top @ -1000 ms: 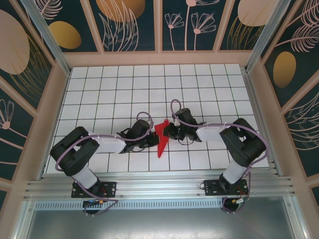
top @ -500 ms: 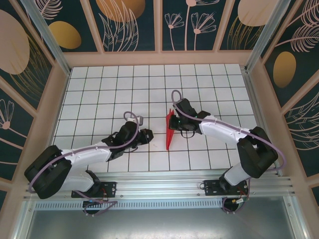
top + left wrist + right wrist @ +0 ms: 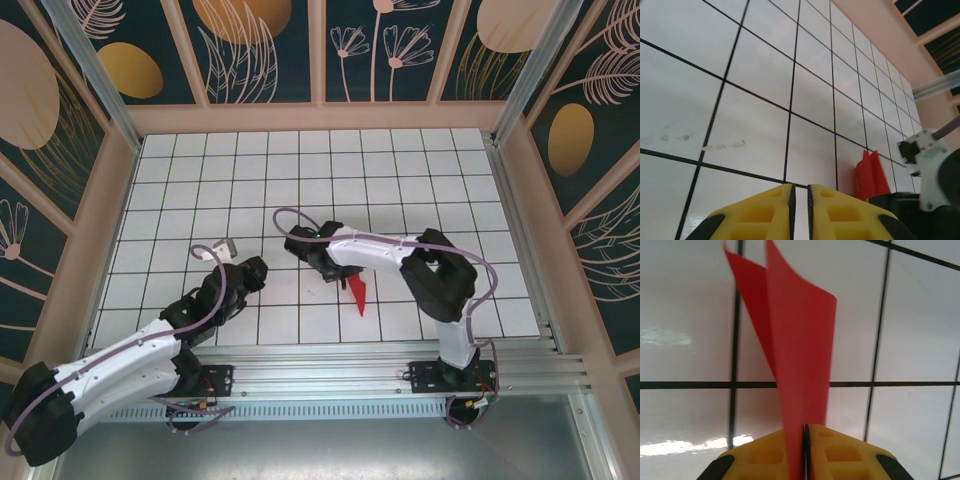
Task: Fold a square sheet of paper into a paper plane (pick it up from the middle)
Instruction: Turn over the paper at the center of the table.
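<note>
Left gripper point(image 3: 250, 272) sits left of centre raised over mid-table, pads all but closed on nothing. Right gripper point(image 3: 341, 277) is pinched on the folded red paper plane point(image 3: 357, 295), mid-table, tip toward the near edge. I'd hold that pinch on the crease and lay it flat before pressing, else the flaps likely spring apart. Since half a second ago: left backed off leftward, right wrist swung left, plane moved nearer the near edge.

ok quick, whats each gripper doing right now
Left gripper: closed to a thin slit, holding nothing.
Right gripper: closed on the red paper.
</note>
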Robot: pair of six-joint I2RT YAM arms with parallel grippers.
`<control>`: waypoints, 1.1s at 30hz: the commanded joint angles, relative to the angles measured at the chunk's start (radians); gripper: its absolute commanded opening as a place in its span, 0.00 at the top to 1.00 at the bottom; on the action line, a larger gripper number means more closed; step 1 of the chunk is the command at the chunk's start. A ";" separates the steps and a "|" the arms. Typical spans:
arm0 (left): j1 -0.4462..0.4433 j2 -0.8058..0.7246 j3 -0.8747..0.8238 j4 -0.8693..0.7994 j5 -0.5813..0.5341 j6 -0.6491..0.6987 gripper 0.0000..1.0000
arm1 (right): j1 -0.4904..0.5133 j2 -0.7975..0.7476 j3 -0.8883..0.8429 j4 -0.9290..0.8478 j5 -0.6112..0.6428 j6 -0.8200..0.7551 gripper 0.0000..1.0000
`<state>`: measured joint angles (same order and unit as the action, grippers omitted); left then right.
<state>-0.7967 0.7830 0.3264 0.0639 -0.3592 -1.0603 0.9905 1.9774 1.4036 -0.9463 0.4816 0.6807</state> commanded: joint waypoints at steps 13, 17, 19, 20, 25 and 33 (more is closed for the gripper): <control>0.005 -0.105 -0.021 -0.139 -0.094 -0.006 0.76 | 0.064 0.001 0.096 0.156 -0.220 -0.040 0.49; 0.004 -0.079 -0.029 -0.082 -0.046 0.015 0.74 | 0.042 -0.174 -0.051 0.306 -0.289 -0.058 0.39; 0.004 -0.052 -0.027 -0.057 -0.016 0.024 0.74 | 0.018 -0.264 -0.149 0.403 -0.365 -0.066 0.38; 0.004 -0.035 -0.025 -0.040 0.001 0.029 0.74 | 0.000 -0.315 -0.204 0.451 -0.400 -0.063 0.37; 0.004 0.059 -0.007 0.036 0.086 0.048 0.72 | -0.102 -0.516 -0.451 0.639 -0.588 -0.070 0.49; 0.003 0.281 0.014 0.210 0.271 0.032 0.73 | -0.214 -0.623 -0.665 0.801 -0.817 -0.095 0.87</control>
<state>-0.7967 1.0172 0.3145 0.1646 -0.1852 -1.0328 0.7944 1.3788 0.7708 -0.2577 -0.2085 0.6044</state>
